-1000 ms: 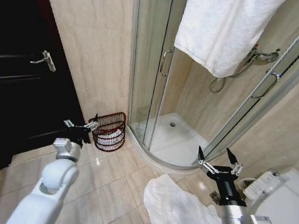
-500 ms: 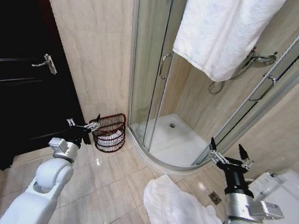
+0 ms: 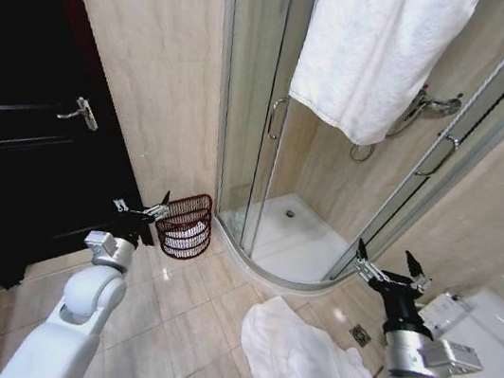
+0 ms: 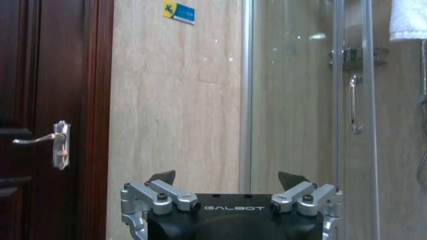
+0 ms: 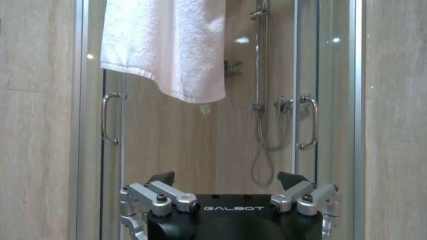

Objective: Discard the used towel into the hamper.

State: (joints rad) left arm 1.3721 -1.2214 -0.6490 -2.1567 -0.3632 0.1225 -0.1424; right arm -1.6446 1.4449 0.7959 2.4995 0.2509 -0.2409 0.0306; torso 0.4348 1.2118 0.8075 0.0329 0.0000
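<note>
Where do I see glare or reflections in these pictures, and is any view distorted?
Head view: wide-angle, so the shower door frames lean and bow; soft sheen on the floor tiles. Left wrist view: small bright spots on the glass. Right wrist view: light spots on the shower wall; verticals look straight.

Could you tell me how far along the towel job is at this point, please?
Nothing looks done yet. The used towel lies crumpled on the floor tiles in front of the shower, and the hamper stands by the wall near the door. Both the left gripper and the right gripper are open and hold nothing. Left to do: picking up the towel, carrying it over and dropping it into the hamper.
</note>
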